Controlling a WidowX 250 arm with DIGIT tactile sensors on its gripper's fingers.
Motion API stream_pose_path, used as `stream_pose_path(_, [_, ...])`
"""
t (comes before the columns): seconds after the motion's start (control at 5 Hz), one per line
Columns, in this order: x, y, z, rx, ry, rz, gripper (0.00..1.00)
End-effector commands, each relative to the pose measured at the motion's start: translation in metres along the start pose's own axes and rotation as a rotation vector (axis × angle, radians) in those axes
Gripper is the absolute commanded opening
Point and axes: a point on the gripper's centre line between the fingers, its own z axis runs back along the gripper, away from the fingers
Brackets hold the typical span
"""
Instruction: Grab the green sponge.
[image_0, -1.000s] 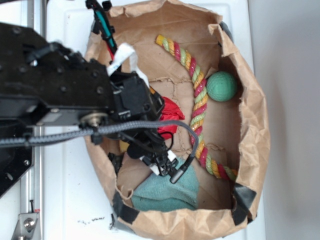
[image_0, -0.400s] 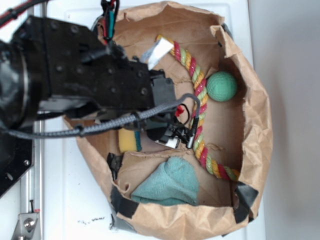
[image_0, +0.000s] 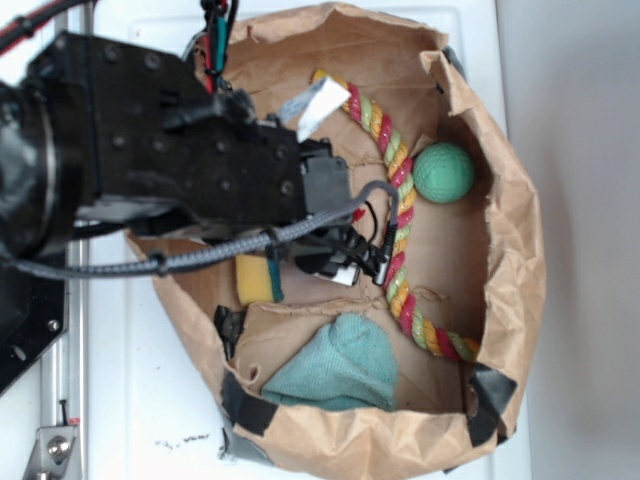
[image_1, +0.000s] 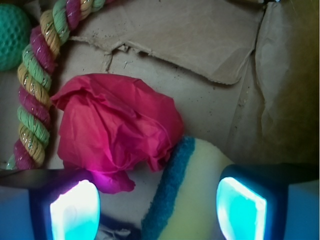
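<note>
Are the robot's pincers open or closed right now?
Open. In the wrist view the gripper shows two fingers set wide apart, with the green sponge lying between them, not squeezed.

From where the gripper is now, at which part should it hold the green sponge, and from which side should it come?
Probably from above, closing across the yellow foam body of the green sponge. In the wrist view it lies flat between the open fingers of the gripper, with its dark green strip facing the red crumpled paper. That paper touches the strip side, so keep that finger close to the strip.
</note>
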Motion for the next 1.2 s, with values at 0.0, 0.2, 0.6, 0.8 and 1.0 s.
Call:
stream_pose_path(0.0, [-0.009,0.023,-0.009,-0.002,-0.020,-0.079,1.00])
stream_pose_path(0.2, [-0.011,0.026,-0.020,-0.010,-0.022,-0.139,1.00])
stream_pose_path(0.6, [-0.013,0.014,-0.029,-0.015,-0.022,-0.156,1.00])
stream_pose_path(0.8, [-0.013,0.012,-0.040,0.000,-0.018,-0.147,1.00])
stream_pose_path(1.0, [-0.012,0.013,-0.036,-0.032,-0.039,-0.132,0.00])
